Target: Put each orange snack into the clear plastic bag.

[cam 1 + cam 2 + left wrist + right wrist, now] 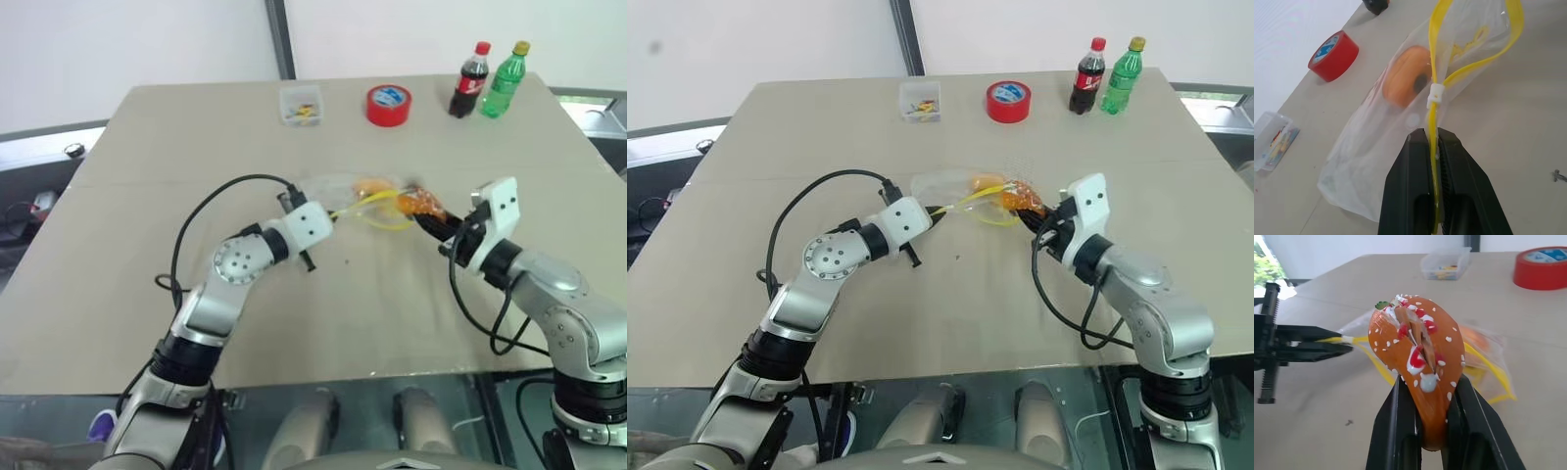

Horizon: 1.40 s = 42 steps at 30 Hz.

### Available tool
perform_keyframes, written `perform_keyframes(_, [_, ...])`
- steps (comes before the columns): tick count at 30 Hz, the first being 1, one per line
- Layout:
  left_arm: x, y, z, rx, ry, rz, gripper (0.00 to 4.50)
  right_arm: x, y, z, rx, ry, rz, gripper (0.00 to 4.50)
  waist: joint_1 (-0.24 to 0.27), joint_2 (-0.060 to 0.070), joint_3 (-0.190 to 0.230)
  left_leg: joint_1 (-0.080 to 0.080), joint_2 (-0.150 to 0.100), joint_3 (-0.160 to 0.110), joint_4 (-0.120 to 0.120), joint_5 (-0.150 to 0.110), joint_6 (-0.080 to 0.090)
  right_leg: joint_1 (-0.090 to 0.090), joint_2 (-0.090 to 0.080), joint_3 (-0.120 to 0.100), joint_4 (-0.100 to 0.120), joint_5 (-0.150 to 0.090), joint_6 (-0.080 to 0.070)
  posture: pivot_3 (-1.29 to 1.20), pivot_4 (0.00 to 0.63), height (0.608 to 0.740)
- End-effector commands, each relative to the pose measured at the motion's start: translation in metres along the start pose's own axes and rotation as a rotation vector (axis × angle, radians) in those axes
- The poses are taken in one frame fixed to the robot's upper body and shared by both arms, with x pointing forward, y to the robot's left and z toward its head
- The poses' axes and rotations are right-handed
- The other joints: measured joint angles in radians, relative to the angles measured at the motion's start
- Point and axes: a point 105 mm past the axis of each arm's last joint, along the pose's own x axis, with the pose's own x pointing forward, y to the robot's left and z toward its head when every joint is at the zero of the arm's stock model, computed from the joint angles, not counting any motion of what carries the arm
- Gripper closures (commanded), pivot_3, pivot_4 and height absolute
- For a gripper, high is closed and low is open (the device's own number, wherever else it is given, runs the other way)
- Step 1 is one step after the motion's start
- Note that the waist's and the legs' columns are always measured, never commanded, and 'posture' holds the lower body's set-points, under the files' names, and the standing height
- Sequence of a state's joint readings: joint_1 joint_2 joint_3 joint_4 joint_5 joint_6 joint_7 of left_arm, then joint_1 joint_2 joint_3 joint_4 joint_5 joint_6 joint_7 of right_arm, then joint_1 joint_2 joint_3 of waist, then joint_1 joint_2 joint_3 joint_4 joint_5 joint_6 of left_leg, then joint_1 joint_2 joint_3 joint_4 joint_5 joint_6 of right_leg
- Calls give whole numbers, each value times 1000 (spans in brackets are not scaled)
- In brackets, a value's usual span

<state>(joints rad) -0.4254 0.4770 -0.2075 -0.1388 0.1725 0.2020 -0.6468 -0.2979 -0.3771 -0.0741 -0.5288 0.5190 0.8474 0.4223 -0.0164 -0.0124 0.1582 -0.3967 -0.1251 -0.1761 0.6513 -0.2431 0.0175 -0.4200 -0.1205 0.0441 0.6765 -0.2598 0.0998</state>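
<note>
Pinching the yellow seal strip (1435,73) of the clear bag (1371,147), left gripper (1433,147) with fingers closed on it above the table (147,196), one orange snack (1405,76) inside the bag, right gripper (1432,396) clamped on the second snack (1418,367) just beside the bag's open mouth

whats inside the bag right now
One orange snack sits inside the clear bag, seen through the plastic. The left gripper pinches the bag's yellow seal strip. The second snack is outside, held by the right gripper. The snack's far side is hidden.
</note>
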Motion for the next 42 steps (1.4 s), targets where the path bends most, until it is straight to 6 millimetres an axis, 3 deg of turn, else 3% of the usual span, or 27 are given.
perform_keyframes(1, [-1,6,18,29,-66,16,4500,14,5,-9,-47,47,-11,4108,0,0,0,0,0,0,0,0,0,0,0,0,0,0,0,0,150,740])
perform_keyframes(5, [-4,2,23,35,-94,-2,4500,27,-9,-28,-62,119,-85,4108,1,0,0,0,0,0,0,0,0,0,0,0,0,0,0,0,150,740])
perform_keyframes(11, [-10,-10,16,87,-75,-65,4500,51,-20,-30,-82,140,-123,4108,-5,0,0,0,0,1,0,0,0,0,0,0,0,0,0,0,150,740])
perform_keyframes(20, [-10,-16,5,108,-43,-83,4500,95,31,-29,29,144,85,4108,-19,0,0,0,0,0,0,0,0,0,0,0,0,0,0,0,150,740])
perform_keyframes(23, [-12,-15,-2,63,-20,-65,4500,107,29,-40,4,177,77,4108,-23,0,0,0,0,0,0,0,0,-1,0,0,0,0,0,0,150,740])
perform_keyframes(24, [-12,-15,-4,48,-15,-58,4500,109,25,-42,-8,180,53,3608,-24,0,0,0,0,0,0,0,0,-1,0,0,0,0,0,0,150,740])
perform_keyframes(26, [-14,-14,-5,17,-11,-39,4500,109,20,-40,-60,165,41,3147,-23,0,0,0,0,0,0,0,0,-1,0,0,0,0,0,0,150,740])
perform_keyframes(31, [-16,-3,-9,-56,5,20,4500,89,4,-5,-98,27,-18,852,-24,0,0,-2,0,-1,0,0,0,-3,0,0,1,0,0,0,150,740])
perform_keyframes(33, [-17,4,-10,-85,9,54,4500,71,4,3,-109,-19,23,852,-22,0,0,-2,0,-1,0,0,0,-3,0,0,1,0,0,0,150,740])
perform_keyframes(37, [-17,10,-11,-103,10,79,4500,38,1,1,-324,-11,68,852,-18,0,0,-2,0,0,0,0,0,-2,0,0,0,0,0,0,150,740])
perform_keyframes(41, [-17,17,-8,-115,-1,92,4500,27,-22,-8,-632,86,4,852,-25,0,0,-1,0,1,0,0,0,-2,0,1,1,0,0,0,150,740])
perform_keyframes(42, [-17,18,-9,-111,3,91,4500,27,-30,-13,-741,126,-18,431,-24,0,0,0,0,1,0,0,0,-2,0,1,1,0,0,0,150,740])
